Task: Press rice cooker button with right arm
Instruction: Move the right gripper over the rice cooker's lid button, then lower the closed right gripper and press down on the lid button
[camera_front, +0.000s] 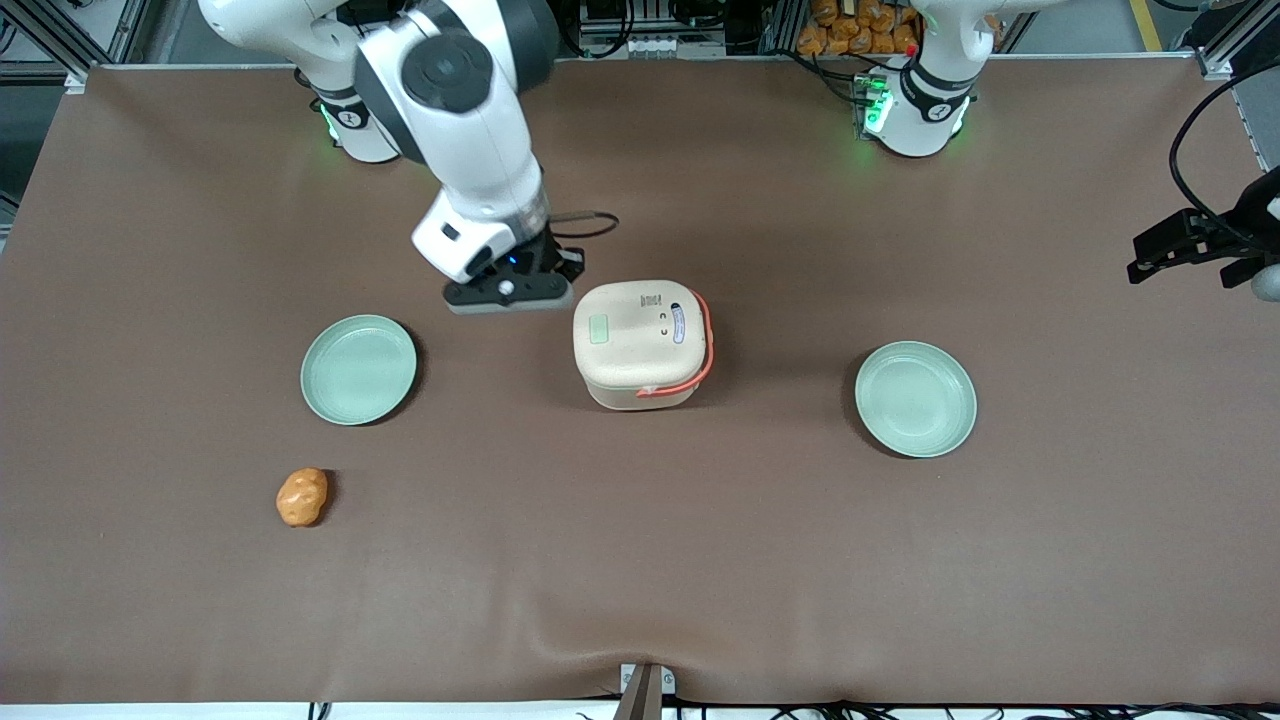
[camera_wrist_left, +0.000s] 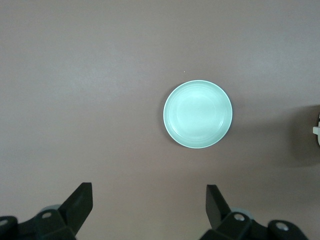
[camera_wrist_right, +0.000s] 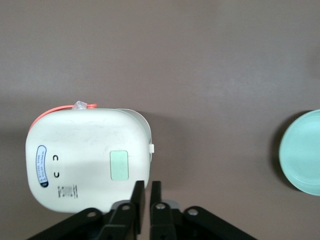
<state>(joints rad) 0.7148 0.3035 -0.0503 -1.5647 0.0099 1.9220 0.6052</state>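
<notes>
The gripper (camera_wrist_right: 145, 192) has its fingers pinched together, hovering just beside the rice cooker (camera_front: 640, 343) mid-counter. Best bet is probably sliding over the pale green button (camera_wrist_right: 119, 165) on the lid, then pushing straight down so the cooker doesn't skid.

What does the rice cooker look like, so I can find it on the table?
Look at the middle of the brown table, between the two round green plates. The rice cooker is the small cream box with rounded corners, and the shut gripper hovers beside it. Only it has an orange handle and a green square on its lid.
</notes>
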